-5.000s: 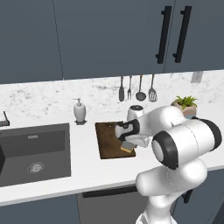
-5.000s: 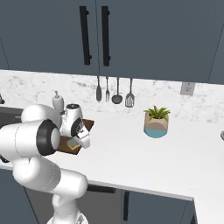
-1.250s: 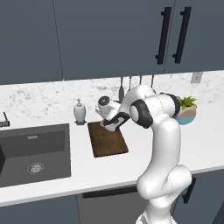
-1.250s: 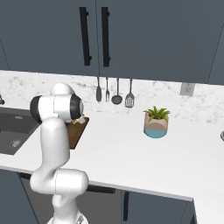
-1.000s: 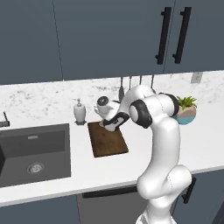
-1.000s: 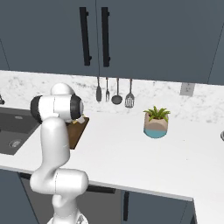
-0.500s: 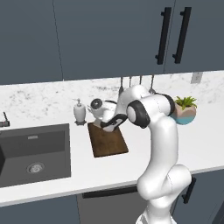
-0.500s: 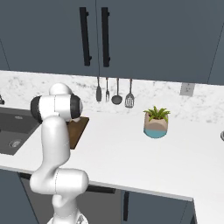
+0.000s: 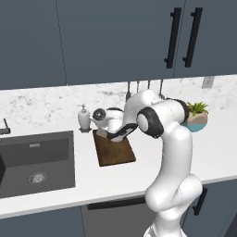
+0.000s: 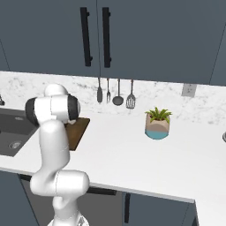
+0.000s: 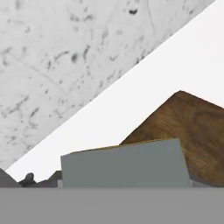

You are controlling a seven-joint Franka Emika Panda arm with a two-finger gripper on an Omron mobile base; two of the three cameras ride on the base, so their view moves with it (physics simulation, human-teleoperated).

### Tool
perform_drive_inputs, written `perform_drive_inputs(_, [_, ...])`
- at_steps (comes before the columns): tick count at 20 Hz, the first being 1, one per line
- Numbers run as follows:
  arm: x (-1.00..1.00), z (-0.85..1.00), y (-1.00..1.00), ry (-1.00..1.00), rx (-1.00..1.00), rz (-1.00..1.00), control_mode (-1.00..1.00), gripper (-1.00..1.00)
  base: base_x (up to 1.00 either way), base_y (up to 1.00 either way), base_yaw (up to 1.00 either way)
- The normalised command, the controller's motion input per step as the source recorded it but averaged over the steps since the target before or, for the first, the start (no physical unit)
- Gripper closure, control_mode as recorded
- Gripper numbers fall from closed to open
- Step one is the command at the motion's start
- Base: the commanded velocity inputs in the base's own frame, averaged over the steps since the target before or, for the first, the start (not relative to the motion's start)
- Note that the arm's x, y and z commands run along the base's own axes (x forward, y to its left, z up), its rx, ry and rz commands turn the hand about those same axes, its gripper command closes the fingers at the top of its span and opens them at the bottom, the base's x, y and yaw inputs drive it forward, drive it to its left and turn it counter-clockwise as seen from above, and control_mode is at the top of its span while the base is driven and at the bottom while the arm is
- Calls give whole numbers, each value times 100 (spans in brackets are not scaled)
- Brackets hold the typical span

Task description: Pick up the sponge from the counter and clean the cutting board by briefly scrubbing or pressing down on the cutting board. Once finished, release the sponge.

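In the hand view the sponge [image 11: 124, 164] shows its grey-green face with a thin yellow edge on top, close in front of the camera. My gripper [image 9: 106, 131] is shut on the sponge, and a dark fingertip [image 11: 29, 179] peeks out at the sponge's left. The hand hangs low over the far left corner of the dark brown cutting board [image 9: 114, 149] [image 11: 192, 127]. Whether the sponge touches the wood I cannot tell. In the right base view my own arm hides the hand, and part of the cutting board [image 10: 77, 130] shows beside it on the white counter [image 10: 132, 150].
A white soap dispenser [image 9: 84, 118] stands just left of the hand, by the marbled backsplash [image 11: 52, 57]. The dark sink [image 9: 36, 158] lies further left. Utensils [image 10: 117, 92] hang on the wall, and a potted plant [image 10: 157, 123] stands to the right.
The hand has slid with the sponge to the left along the board's far edge, toward the soap dispenser. Five seconds ago it was at the board's near right part.
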Motion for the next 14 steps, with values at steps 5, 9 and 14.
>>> perform_drive_inputs(5, [-66, -43, 34, 0, 1, 0, -100, 100, 0, 0, 0])
perform_drive_inputs(9, [-91, -73, 21, -4, -1, 0, -100, 100, 0, 0, 0])
perform_drive_inputs(14, [-90, -58, 0, -3, 0, 0, -100, 100, 0, 0, 0])
